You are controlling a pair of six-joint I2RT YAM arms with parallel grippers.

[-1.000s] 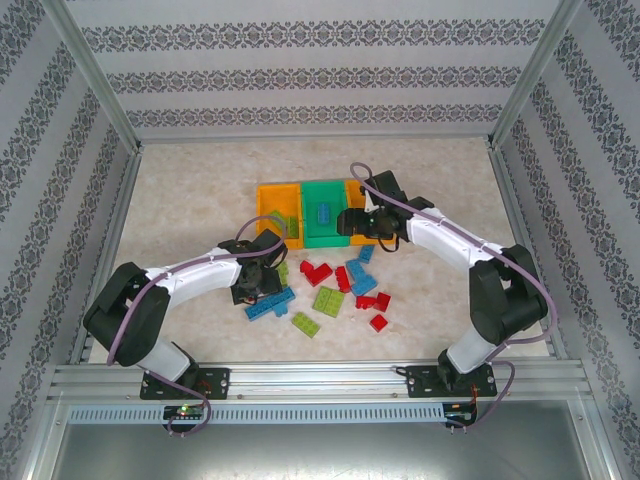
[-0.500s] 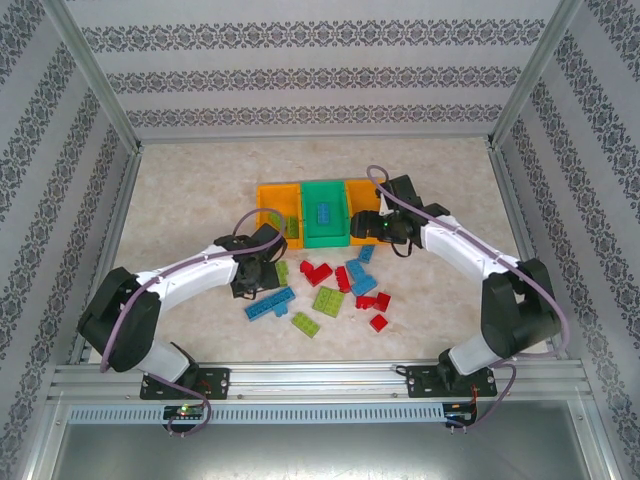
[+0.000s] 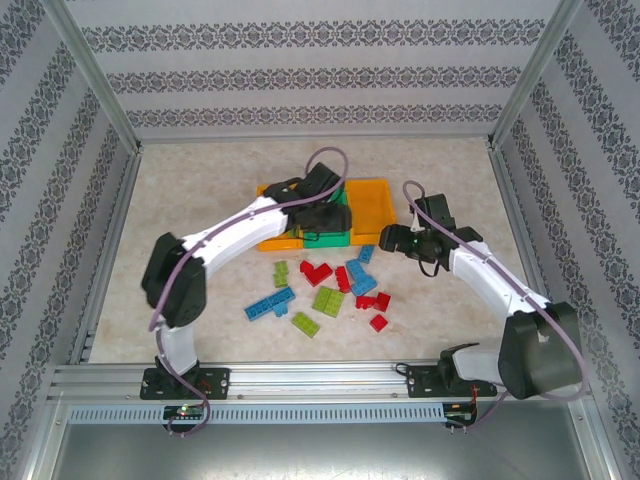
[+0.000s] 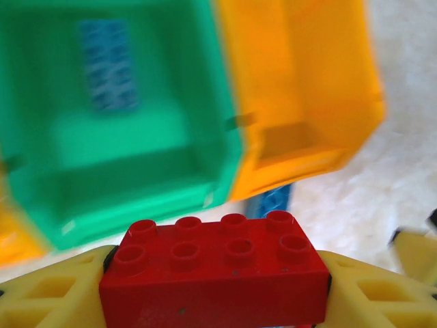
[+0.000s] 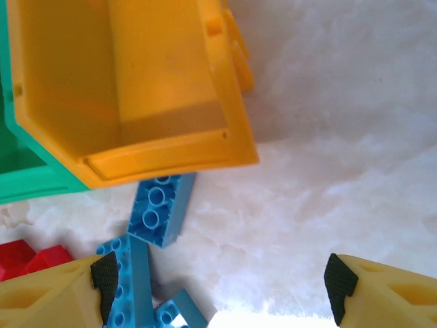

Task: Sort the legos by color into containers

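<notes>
Left gripper point(image 4: 216, 290) clamps red brick point(image 4: 212, 263) over green container point(image 4: 130, 205); right gripper point(image 5: 218, 281), fingers spread, above bare table right of the blue bricks point(image 5: 160, 208).

legos point(image 3: 328, 300) before containers point(image 3: 374, 198), brick point(image 4: 109, 65) in middle container point(image 4: 136, 188)

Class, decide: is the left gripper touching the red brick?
Touching. In the left wrist view the left gripper clamps the red brick at both ends.

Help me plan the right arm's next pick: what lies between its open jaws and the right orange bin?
In the right wrist view, a blue brick lies by the orange bin's near wall, left of centre; more blue bricks lie by the left jaw, and the right side is bare table.
</notes>
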